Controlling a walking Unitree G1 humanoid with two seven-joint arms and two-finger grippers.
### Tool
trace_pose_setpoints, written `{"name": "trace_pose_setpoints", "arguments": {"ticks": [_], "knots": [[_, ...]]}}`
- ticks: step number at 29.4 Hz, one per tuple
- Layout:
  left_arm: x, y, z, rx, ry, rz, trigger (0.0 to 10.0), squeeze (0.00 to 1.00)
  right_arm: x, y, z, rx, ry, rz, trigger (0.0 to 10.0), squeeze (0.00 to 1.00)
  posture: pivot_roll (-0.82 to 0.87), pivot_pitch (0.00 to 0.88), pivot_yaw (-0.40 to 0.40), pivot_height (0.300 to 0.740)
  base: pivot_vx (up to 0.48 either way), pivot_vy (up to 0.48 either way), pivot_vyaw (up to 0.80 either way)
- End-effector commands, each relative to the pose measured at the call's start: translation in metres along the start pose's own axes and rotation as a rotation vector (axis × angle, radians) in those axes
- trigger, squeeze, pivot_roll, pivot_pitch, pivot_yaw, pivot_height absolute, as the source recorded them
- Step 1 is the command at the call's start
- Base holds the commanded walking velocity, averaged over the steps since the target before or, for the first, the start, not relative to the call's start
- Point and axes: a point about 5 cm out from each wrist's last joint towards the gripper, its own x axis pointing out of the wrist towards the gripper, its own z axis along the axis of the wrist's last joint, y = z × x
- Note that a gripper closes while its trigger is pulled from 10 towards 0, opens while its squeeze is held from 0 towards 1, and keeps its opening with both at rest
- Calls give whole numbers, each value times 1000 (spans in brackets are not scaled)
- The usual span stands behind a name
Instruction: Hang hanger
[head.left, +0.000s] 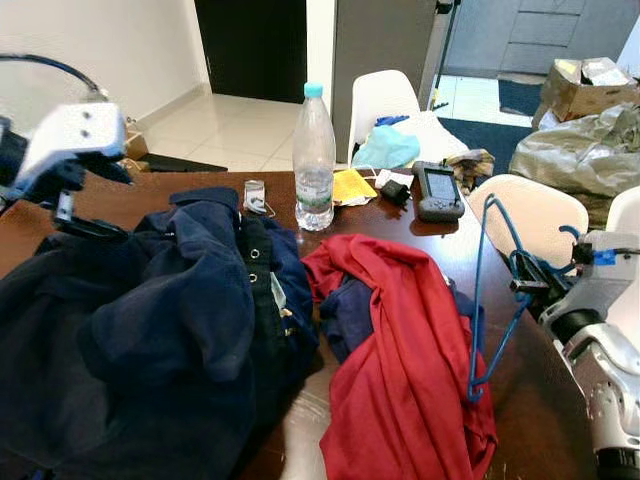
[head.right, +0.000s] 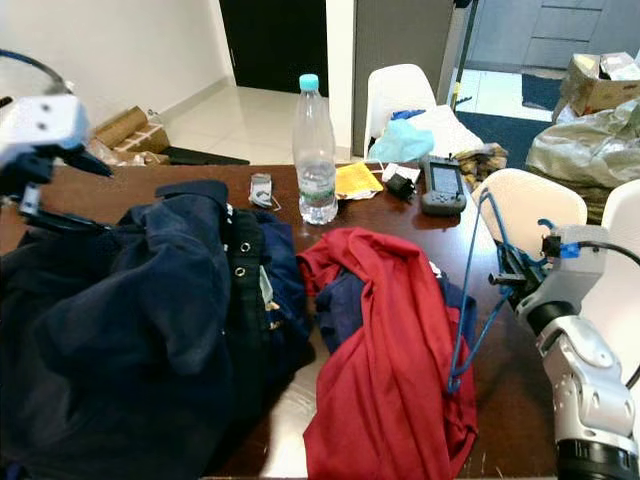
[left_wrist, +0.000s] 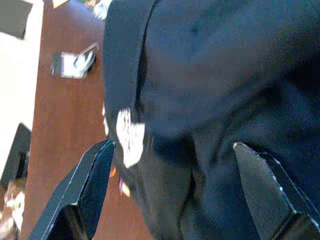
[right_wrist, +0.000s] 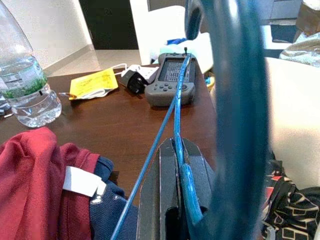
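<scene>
Scene: a dark wooden table (head.left: 420, 250) strewn with clothes, a water bottle (head.left: 314, 160) standing at its far middle, a grey handheld device (head.left: 438, 190) beyond.

Hanger: the blue wire hanger (head.left: 488, 300) stands at the table's right edge, its lower end against the red shirt (head.left: 400, 370).

Right gripper: my right gripper (right_wrist: 179, 200) has its two black fingers pressed together on the hanger's thin wire, as the right wrist view shows, the hook curving up close before the lens.

Left gripper: my left gripper (left_wrist: 170, 165) hovers with its fingers spread wide over the navy garment (head.left: 150, 330) at the table's left side, holding nothing.

Handling: by my judgement the hanger is light, thin and springy, smooth enough to twist between the pads; a pinch near the neck under the hook should steady it best.

Risk: the lower bar could snag the red shirt when lifted.

Rail: no place to hang it can be made out.
</scene>
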Motion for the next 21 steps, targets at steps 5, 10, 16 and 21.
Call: {"name": "trace_pose_setpoints", "arguments": {"ticks": [5, 10, 16, 21], "knots": [[8, 2, 4, 23, -13, 21, 10000, 0, -6, -5, 3, -2, 1, -12, 10000, 0, 19, 60, 25, 740, 0, 0, 0], [16, 1, 6, 38, -21, 10, 10000, 0, -9, -6, 3, -12, 9, -17, 10000, 0, 13, 67, 27, 740, 0, 0, 0], [26, -2, 6, 44, -39, 0, 10000, 0, -11, -7, 3, -17, 12, -21, 10000, 0, 2, 71, 26, 740, 0, 0, 0], [29, -1, 9, 47, -71, 11, 10000, 0, -12, -8, 4, -20, 13, -24, 10000, 0, -1, 70, 23, 740, 0, 0, 0]]}}
